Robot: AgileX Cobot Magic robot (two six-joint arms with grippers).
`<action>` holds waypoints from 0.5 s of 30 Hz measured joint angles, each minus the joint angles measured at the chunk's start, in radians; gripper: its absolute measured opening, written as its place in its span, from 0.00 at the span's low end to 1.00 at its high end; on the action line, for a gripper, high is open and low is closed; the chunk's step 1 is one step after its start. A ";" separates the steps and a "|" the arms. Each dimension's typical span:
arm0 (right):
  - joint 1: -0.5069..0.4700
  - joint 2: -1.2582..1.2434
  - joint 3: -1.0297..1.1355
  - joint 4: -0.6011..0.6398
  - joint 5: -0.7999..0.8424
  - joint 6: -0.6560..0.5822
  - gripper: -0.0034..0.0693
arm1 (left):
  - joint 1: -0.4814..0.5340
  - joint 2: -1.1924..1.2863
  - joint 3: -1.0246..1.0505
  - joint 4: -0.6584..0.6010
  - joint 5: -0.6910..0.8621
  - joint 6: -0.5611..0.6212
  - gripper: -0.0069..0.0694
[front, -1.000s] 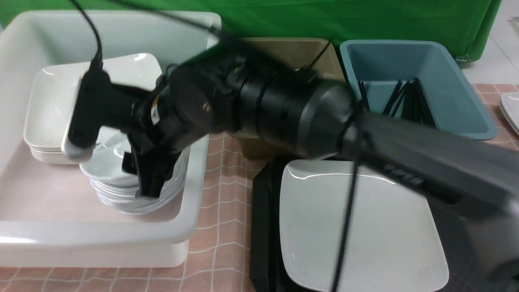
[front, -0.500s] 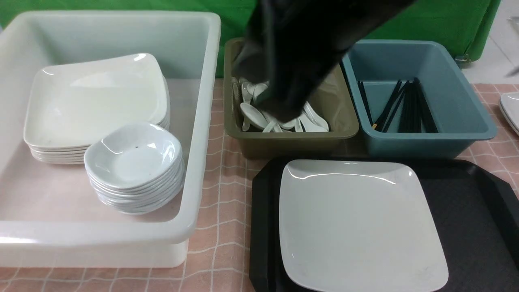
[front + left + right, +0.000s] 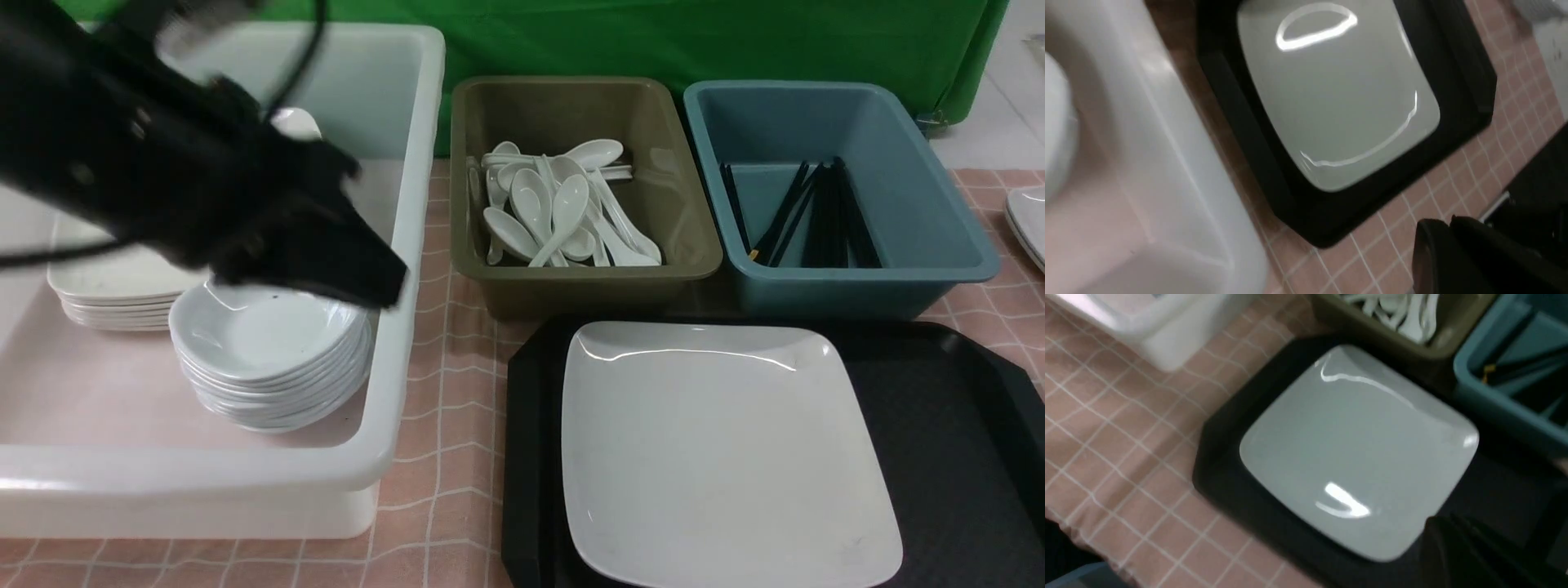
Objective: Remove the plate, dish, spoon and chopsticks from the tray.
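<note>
The large white plate (image 3: 718,449) lies on the black tray (image 3: 939,425); it also shows in the left wrist view (image 3: 1331,94) and the right wrist view (image 3: 1351,457). A dish (image 3: 269,327) with a dark speck tops a stack in the white tub (image 3: 408,245). Spoons (image 3: 555,212) lie in the olive bin, and chopsticks (image 3: 816,220) lie in the blue bin. My left arm, blurred, reaches over the tub, with its gripper (image 3: 384,286) near the tub's right wall. Its fingers (image 3: 1429,245) lie together, empty. My right gripper (image 3: 1437,524) is out of the front view, its fingers together.
The olive bin (image 3: 584,282) and the blue bin (image 3: 857,282) stand right behind the tray. A stack of large plates (image 3: 114,298) sits in the tub behind the dishes. Another white plate's edge (image 3: 1029,220) shows at the far right. A pink checked cloth covers the table.
The right arm rose from the dish stack in the tub, leaving the dish on top, and left the front view. The left arm swung in over the tub.
</note>
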 joint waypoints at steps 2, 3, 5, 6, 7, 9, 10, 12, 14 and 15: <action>-0.009 -0.103 0.140 0.001 -0.007 0.081 0.09 | -0.087 0.000 0.052 0.038 -0.054 -0.061 0.19; -0.010 -0.140 0.198 0.001 -0.016 0.114 0.09 | -0.125 0.001 0.072 0.061 -0.081 -0.104 0.21; -0.013 -0.208 0.303 0.002 -0.040 0.180 0.09 | -0.196 0.005 0.108 0.094 -0.122 -0.165 0.27; -0.015 -0.273 0.398 0.004 -0.066 0.243 0.09 | -0.271 0.020 0.142 0.119 -0.160 -0.245 0.36; -0.015 -0.298 0.433 0.004 -0.077 0.270 0.09 | -0.301 0.028 0.149 0.122 -0.171 -0.265 0.39; -0.015 -0.340 0.488 0.005 -0.094 0.308 0.09 | -0.358 0.057 0.163 0.129 -0.198 -0.313 0.46; -0.015 -0.364 0.517 0.005 -0.105 0.335 0.09 | -0.396 0.089 0.167 0.129 -0.220 -0.349 0.53; -0.015 -0.389 0.545 0.005 -0.115 0.351 0.09 | -0.444 0.136 0.169 0.129 -0.268 -0.389 0.60; -0.015 -0.399 0.556 0.005 -0.114 0.360 0.09 | -0.468 0.179 0.170 0.129 -0.310 -0.418 0.65; -0.015 -0.399 0.557 0.005 -0.116 0.361 0.09 | -0.474 0.205 0.171 0.129 -0.336 -0.435 0.67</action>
